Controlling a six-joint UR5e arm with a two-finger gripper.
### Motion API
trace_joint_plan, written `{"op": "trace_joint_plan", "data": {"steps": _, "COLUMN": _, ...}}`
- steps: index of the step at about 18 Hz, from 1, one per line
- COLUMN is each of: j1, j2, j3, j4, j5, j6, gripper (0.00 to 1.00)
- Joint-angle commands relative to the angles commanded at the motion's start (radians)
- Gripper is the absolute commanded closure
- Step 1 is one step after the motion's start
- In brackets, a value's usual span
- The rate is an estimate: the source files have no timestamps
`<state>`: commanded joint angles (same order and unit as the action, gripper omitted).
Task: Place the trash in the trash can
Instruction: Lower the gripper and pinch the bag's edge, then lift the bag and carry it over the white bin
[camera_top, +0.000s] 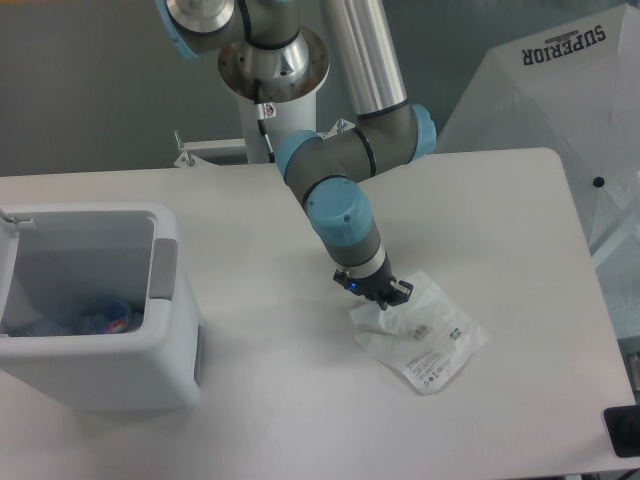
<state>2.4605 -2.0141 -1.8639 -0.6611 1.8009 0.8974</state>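
Note:
A thin clear plastic bag (425, 340) with a small printed white label lies flat on the white table, right of centre. My gripper (378, 300) points straight down onto the bag's upper left corner, its fingers drawn in and pinching the film. The white trash can (100, 375) with a grey side panel stands at the table's left front. Inside it lies a blue-tinted clear bottle (105, 318), partly hidden by the rim.
The arm's base (275, 75) rises behind the table's middle. A white umbrella-like canopy printed SUPERIOR (560, 90) stands off the right rear corner. A small black object (622, 432) sits at the front right edge.

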Motion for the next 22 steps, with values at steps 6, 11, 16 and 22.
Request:
{"op": "trace_joint_plan", "data": {"steps": 6, "j1": 0.047, "j2": 0.17, "j3": 0.098, "j4": -0.205, "j5": -0.156, "j6": -0.002, "gripper": 1.0}}
{"op": "trace_joint_plan", "data": {"steps": 11, "j1": 0.104, "j2": 0.284, "j3": 0.253, "j4": -0.389, "j5": -0.423, "j6": -0.015, "gripper": 1.0}}
{"op": "trace_joint_plan", "data": {"steps": 16, "j1": 0.101, "j2": 0.357, "j3": 0.321, "j4": -0.42, "j5": -0.622, "j6": -0.075, "gripper": 1.0}}
{"op": "trace_joint_plan", "data": {"steps": 22, "j1": 0.094, "j2": 0.455, "j3": 0.299, "j4": -0.42, "j5": -0.871, "j6": -0.144, "gripper": 1.0}}
